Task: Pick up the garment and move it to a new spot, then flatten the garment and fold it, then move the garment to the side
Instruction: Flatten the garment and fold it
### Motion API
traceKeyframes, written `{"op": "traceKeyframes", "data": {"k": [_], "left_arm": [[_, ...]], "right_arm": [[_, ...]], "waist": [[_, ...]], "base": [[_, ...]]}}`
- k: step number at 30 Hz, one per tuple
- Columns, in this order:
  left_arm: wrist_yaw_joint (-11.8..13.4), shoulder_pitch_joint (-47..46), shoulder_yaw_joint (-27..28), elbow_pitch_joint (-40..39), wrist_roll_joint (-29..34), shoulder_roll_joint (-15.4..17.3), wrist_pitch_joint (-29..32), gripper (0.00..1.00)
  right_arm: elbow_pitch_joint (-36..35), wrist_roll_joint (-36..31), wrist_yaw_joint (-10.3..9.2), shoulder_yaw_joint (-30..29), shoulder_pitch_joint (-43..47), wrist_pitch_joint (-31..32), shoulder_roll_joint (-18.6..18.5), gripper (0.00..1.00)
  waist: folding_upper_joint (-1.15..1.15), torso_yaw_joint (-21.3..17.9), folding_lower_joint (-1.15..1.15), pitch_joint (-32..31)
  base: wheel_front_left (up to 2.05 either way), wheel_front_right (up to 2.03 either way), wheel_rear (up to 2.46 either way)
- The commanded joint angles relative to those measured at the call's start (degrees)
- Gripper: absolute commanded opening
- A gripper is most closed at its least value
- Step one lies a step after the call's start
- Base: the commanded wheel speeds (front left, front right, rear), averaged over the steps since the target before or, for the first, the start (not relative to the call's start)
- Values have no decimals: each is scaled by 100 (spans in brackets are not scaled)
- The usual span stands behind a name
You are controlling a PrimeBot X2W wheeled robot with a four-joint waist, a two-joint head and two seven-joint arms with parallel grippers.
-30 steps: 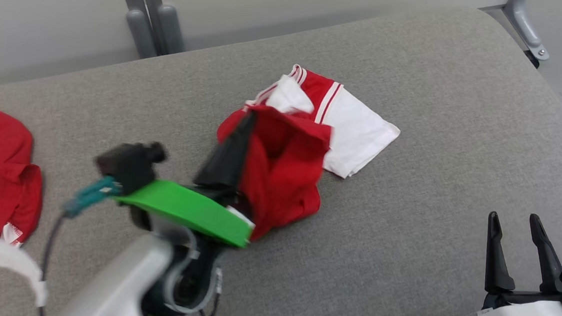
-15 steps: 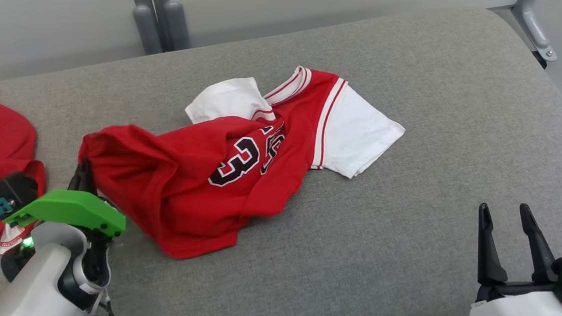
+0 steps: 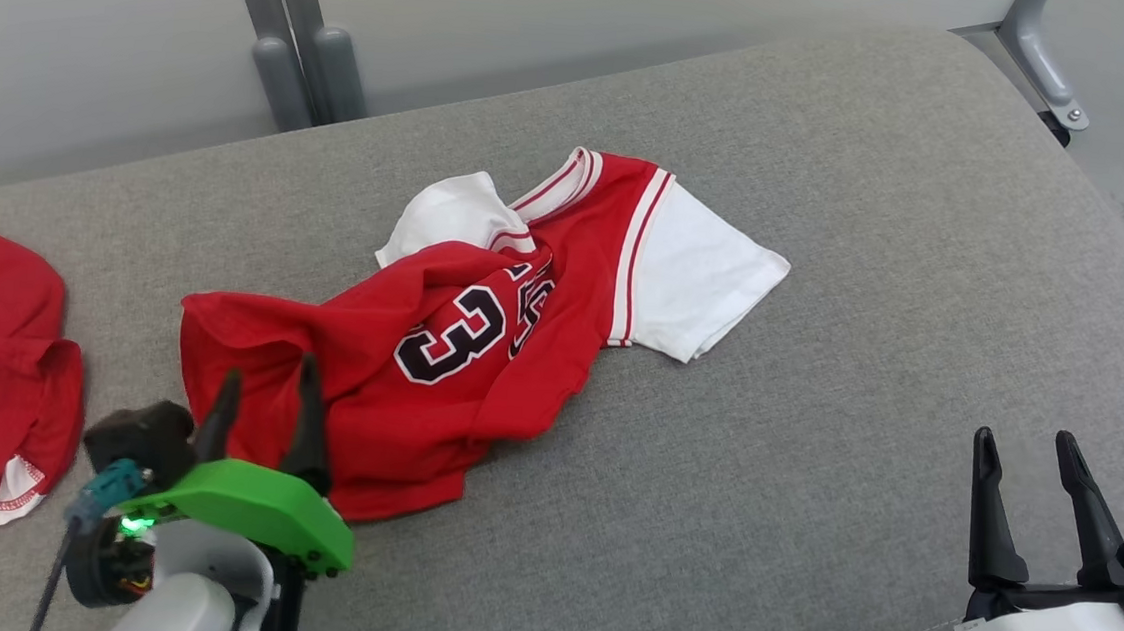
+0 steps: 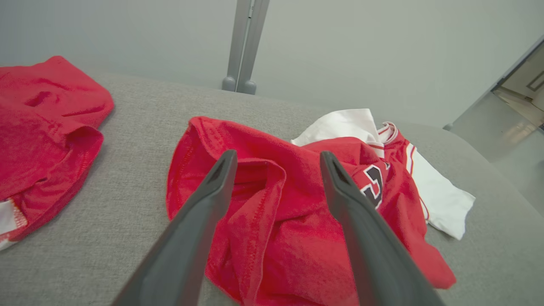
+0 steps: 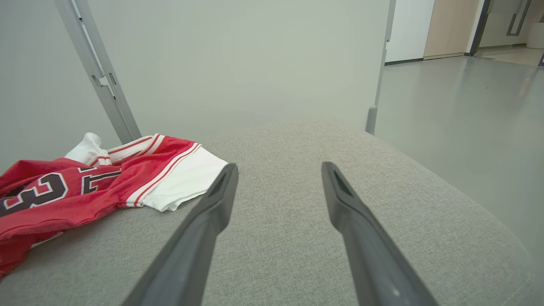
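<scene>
Red jersey (image 3: 481,329) lies crumpled mid grey cushion (image 3: 810,476), number 3 up, white sleeve to the right. Left hand (image 3: 269,370) open, fingers spread over its near-left hem; contact unclear, possibly just above. Right hand (image 3: 1024,437) open, empty, well apart.
</scene>
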Motion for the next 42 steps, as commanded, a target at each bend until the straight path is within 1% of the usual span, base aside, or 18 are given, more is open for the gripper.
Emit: {"op": "traceKeyframes", "data": {"k": [1, 4, 7, 9, 11, 13, 16, 21, 23, 33, 34, 35, 36, 37, 38, 42], "left_arm": [[49, 85, -190, -161, 62, 34, 235, 100], [235, 82, -483, -140, 165, 95, 618, 100], [390, 161, -592, 4, 123, -4, 778, 100], [433, 241, -645, 95, 87, -49, 825, 100], [398, 318, -625, 119, -18, -155, 829, 100], [454, 440, -589, 164, -57, -183, 779, 100], [490, 688, -459, 133, -238, -325, 633, 100], [359, 970, -333, 126, -512, -546, 493, 100], [239, 970, -278, 216, -672, -693, 467, 100], [-325, 276, -240, 1104, -878, -1182, 415, 100], [-387, 243, -250, 1184, -909, -1243, 434, 90], [-470, 206, -254, 1290, -960, -1314, 427, 56], [-541, 184, -234, 1407, -1005, -1371, 385, 36], [-600, 165, -213, 1503, -1040, -1421, 359, 4], [-682, 131, -190, 1609, -1048, -1467, 289, 0], [-945, 25, -139, 1913, -1068, -1589, 80, 0]], "right_arm": [[-25, -35, 0, 17, -17, -20, 0, 100], [-26, -49, 0, 112, -88, -20, 22, 100], [-27, -36, 0, 170, -131, -20, 26, 100], [-35, -10, 0, 173, -105, -20, 35, 100], [-34, -2, 0, 160, -93, -20, 30, 100], [-31, 15, 0, 125, -95, -20, 19, 100], [-36, 29, 0, 92, -89, -20, 18, 100], [-44, 57, 0, 39, -118, -20, 39, 100], [-34, 51, 0, 50, -141, -20, 53, 100], [8, 64, 0, 185, -349, -20, 42, 100], [9, 69, 0, 186, -351, -20, 38, 100], [12, 74, 0, 183, -342, -20, 34, 100], [20, 72, 0, 190, -326, -20, 31, 100], [31, 74, 0, 193, -311, -20, 32, 100], [36, 77, 0, 195, -297, -20, 34, 100], [53, 74, 0, 175, -230, -20, 35, 100]], "waist": [[0, 8, 0, -2], [0, -23, 0, -12], [0, -81, 0, 15], [0, -118, 0, 40], [0, -152, 0, 91], [0, -184, 0, 139], [0, -220, 0, 194], [0, -211, 0, 307], [0, -196, 0, 337], [0, -228, 0, 452], [0, -233, 0, 453], [0, -238, 0, 451], [0, -245, 0, 446], [0, -252, 0, 442], [0, -257, 0, 437], [0, -235, 0, 382]], "base": [[0, 0, 0], [0, 0, 0], [0, 0, 0], [0, 0, 0], [0, 0, 0], [0, 0, 0], [0, 0, 0], [0, 0, 0], [0, 0, 0], [0, 0, 0], [0, 0, 0], [0, 0, 0], [0, 0, 0], [0, 0, 0], [0, 0, 0], [0, 0, 0]]}}
